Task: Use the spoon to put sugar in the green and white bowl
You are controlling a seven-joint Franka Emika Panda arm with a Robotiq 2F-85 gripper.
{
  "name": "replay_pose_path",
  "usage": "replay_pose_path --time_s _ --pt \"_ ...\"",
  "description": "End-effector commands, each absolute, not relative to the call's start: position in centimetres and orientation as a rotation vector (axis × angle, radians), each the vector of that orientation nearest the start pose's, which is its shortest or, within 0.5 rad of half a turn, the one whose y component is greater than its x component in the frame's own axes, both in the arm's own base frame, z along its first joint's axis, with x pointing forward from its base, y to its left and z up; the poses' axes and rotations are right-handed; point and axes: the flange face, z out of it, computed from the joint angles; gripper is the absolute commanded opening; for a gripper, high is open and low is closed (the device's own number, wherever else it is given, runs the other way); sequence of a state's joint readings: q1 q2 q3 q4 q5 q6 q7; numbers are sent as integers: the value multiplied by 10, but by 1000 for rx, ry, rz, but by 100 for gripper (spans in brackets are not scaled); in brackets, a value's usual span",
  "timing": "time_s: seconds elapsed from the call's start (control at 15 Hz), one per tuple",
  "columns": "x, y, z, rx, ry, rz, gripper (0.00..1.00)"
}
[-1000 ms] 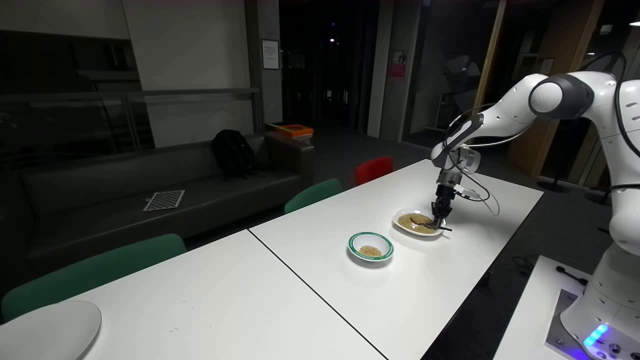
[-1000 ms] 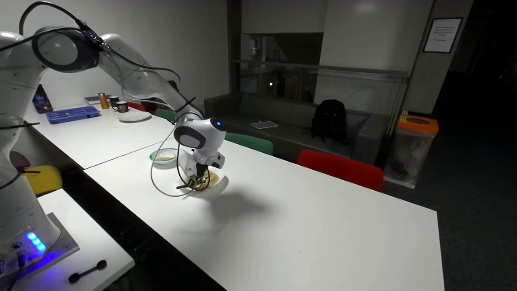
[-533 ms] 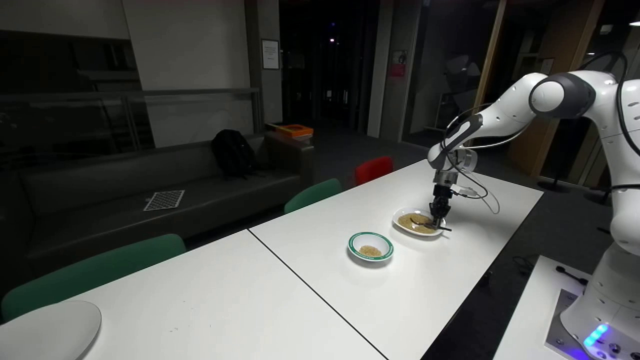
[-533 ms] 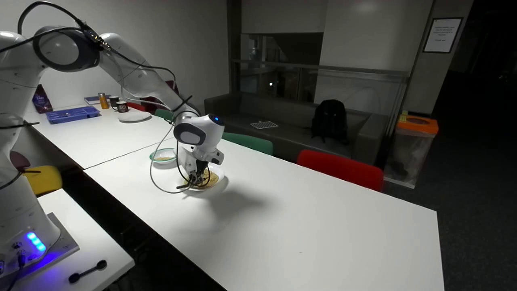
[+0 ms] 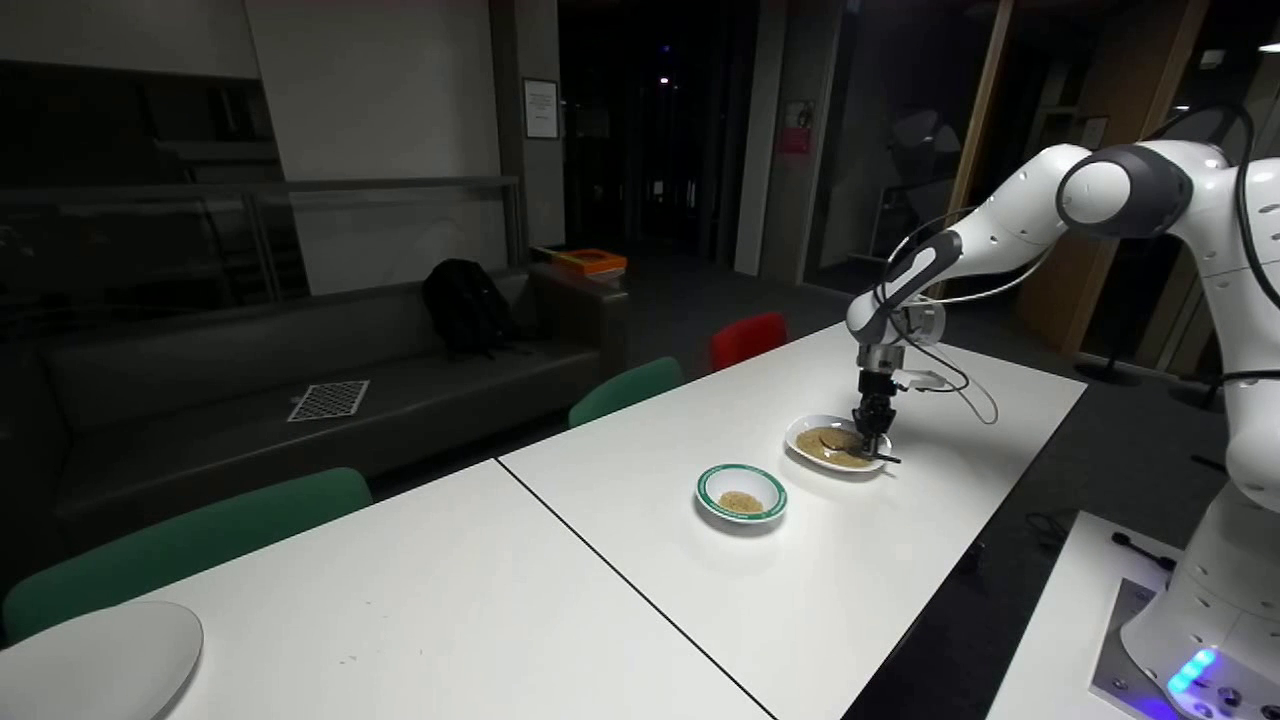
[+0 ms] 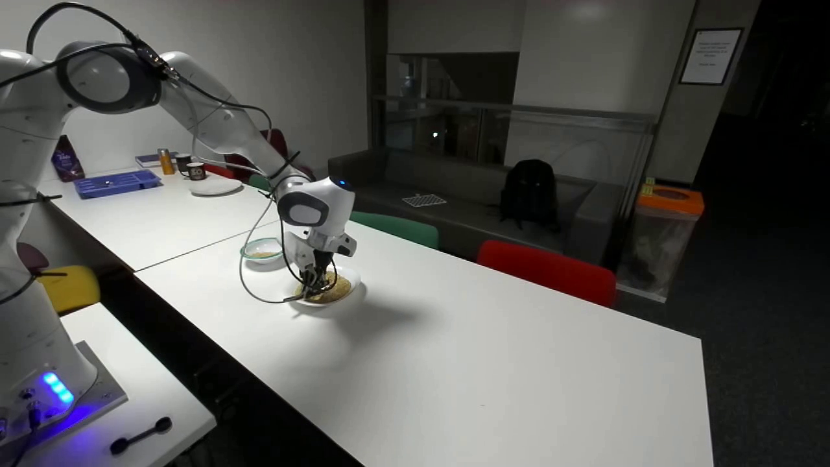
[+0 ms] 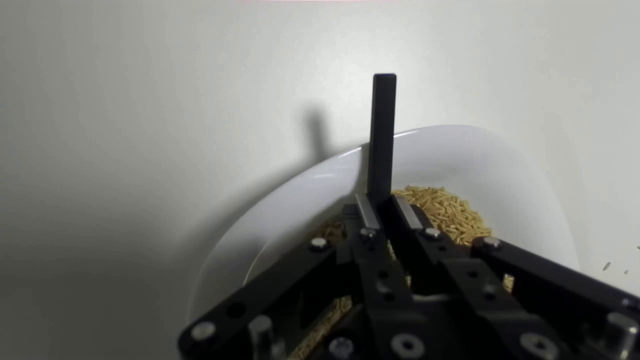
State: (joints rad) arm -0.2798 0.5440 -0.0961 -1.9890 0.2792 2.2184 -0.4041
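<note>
Green-and-white bowl point(image 5: 745, 481) held some grain point(image 5: 741, 503); gripper point(image 7: 384, 204) clamped spoon point(image 7: 382, 136) over white dish point(image 7: 460, 156); we judged another scoop and pour remained.

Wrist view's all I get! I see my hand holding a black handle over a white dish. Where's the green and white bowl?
Observer: Both exterior views show the green and white bowl on the table, beside the white dish but apart from it.
Operator: Is it empty?
Observer: No, a small heap of tan grains lies inside.
Operator: Cool! My spoon looks like just a handle. Where's the rest?
Observer: In an exterior view, its round end shows over the white dish; whether it's dug in, I can't tell.
</note>
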Motion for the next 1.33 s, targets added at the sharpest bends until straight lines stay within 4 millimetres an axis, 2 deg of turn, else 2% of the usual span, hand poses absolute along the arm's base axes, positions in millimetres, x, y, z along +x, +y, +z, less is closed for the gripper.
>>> replay_pose_path --time_s 0.0,0.67,1.27 --pt "537 -194 172 -2916 247 328 3" --pt "543 -177 192 -3010 156 265 3" --pt "523 -178 204 -3045 113 223 3"
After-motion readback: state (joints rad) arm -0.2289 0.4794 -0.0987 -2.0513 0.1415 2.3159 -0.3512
